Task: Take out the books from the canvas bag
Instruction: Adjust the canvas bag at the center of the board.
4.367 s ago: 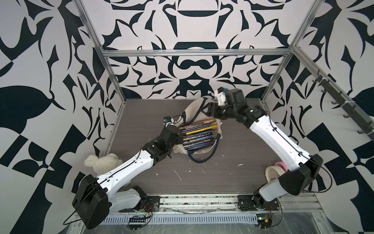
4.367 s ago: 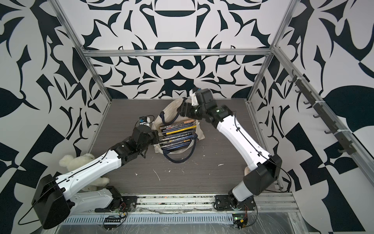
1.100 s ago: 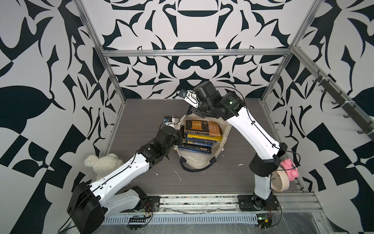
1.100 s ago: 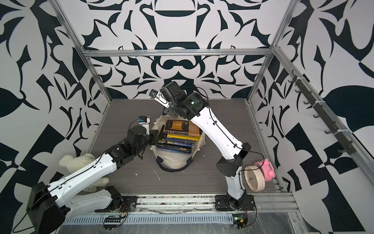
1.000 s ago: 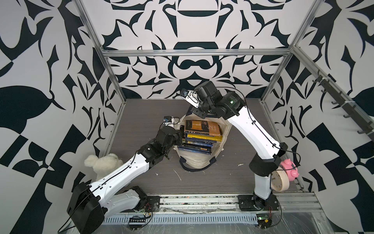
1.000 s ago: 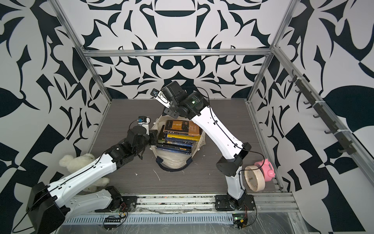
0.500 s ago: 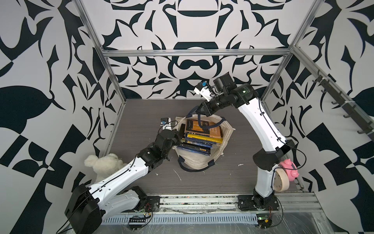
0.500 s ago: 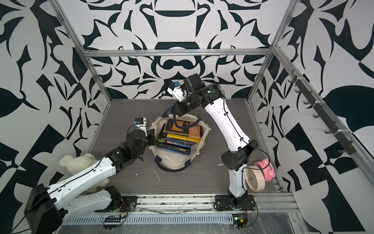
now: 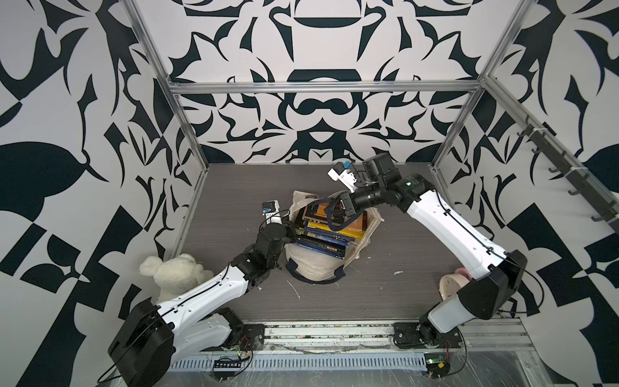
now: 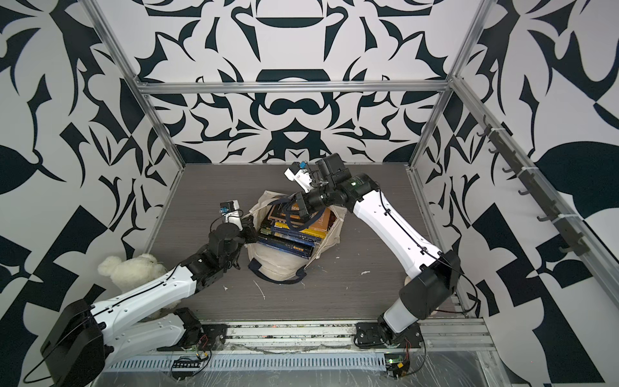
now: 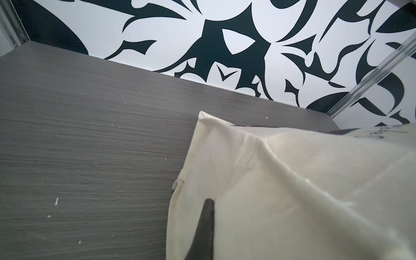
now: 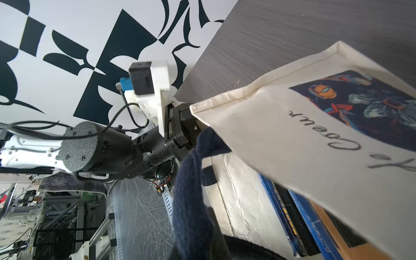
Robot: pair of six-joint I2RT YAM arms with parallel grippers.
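- So far, none of the books (image 9: 326,234) looks to be out: the whole stack lies inside the canvas bag (image 9: 315,264), mid-bench, blue spines showing through the wide mouth.
- Left gripper (image 9: 290,234) is closed, pinching the cream cloth at the bag's side edge, just beside the stack.
- Right gripper (image 9: 340,209) is closed too, with the navy strap handle (image 9: 330,217) caught in it, above the top book.
- My read: this is opening and steadying only; lifting out every book is left to do.
- No book lies on the bare bench (image 9: 385,288); a white plush bear (image 9: 174,271) sits well apart, by the left arm.
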